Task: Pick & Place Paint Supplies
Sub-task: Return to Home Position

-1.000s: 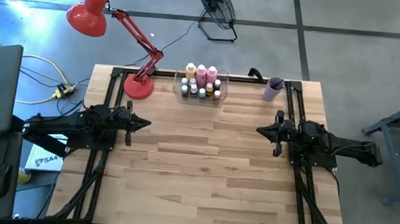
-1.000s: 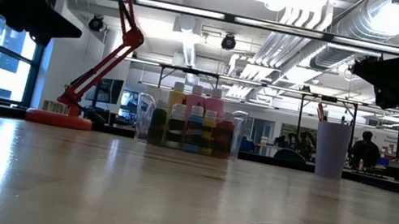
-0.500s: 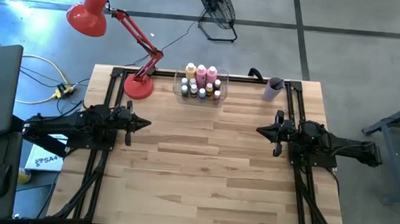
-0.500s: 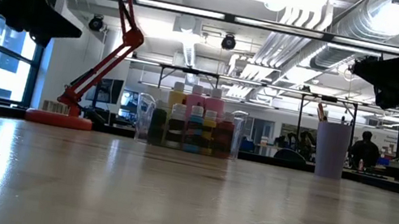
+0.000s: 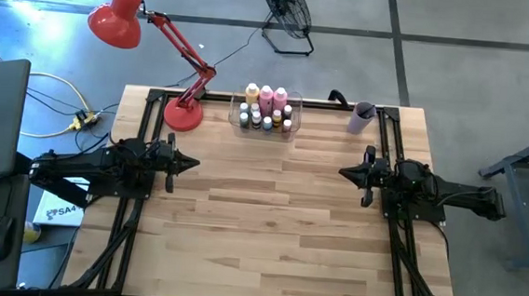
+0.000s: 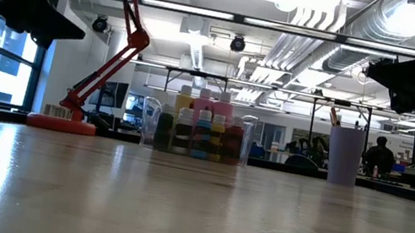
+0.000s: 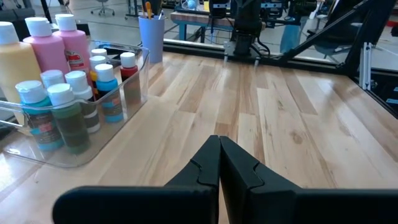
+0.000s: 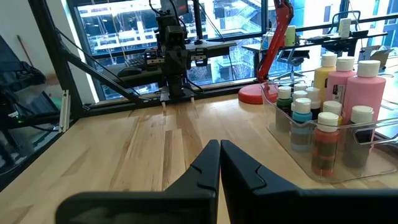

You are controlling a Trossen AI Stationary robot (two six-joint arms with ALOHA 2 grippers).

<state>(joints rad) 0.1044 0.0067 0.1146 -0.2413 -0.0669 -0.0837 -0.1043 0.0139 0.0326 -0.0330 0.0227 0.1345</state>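
Starting at the front edge, the counter (image 5: 267, 242) shows only boards, with no paint supply lying loose on them, so I judge the sorting finished. Halfway back, the two arms sit drawn in at opposite sides, facing each other across the middle. The left gripper (image 5: 189, 164) is over the left side and the right gripper (image 5: 345, 173) over the right, both held up off the wood in the low view. Each wrist view shows that gripper's fingers pressed flat together with nothing between them. This looks like a parked posture, closed, empty and tucked aside to leave the work area free. Farther back, near the far edge, the clear bin (image 5: 237, 120) keeps the bottles upright. The tall paint bottles (image 5: 266, 96), one yellow-orange and two pink, stand in its rear row. The small white-capped bottles (image 5: 264, 121) are packed in front, close enough to prop one another. Right of the bin and well apart from it, the lilac cup (image 5: 359, 122) stands by the far right corner. The paintbrushes (image 6: 333, 116) stand in it with their ends above the rim, held up by its wall. Just left of the bin sits the red lamp (image 5: 183, 114)
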